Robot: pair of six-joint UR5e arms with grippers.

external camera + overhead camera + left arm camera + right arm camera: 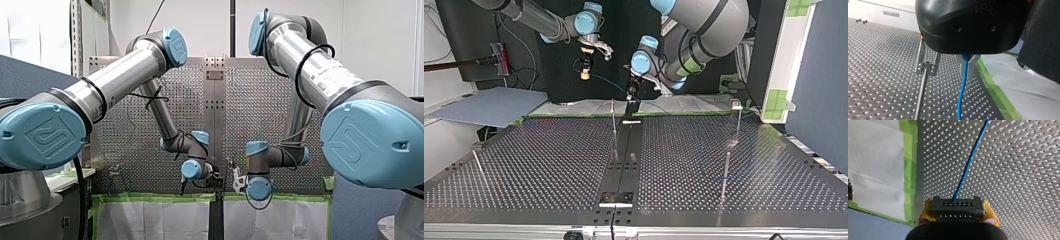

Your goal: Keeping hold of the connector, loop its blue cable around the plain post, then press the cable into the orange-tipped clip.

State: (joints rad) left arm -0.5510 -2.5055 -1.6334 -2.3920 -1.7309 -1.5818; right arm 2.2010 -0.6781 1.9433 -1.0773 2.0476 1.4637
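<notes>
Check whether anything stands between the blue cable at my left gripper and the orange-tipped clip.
Nothing visible does. In the left wrist view the blue cable runs from my left gripper, shut on it, and the orange-tipped clip stands apart beside it, with only bare perforated table between them.

Even indoor light, soft shadows.
Front view bright against white wall (pixel 380 40) at upper right; top view dark at upper centre; perforated table (pixel 549 165) glints off every hole, lower half.
</notes>
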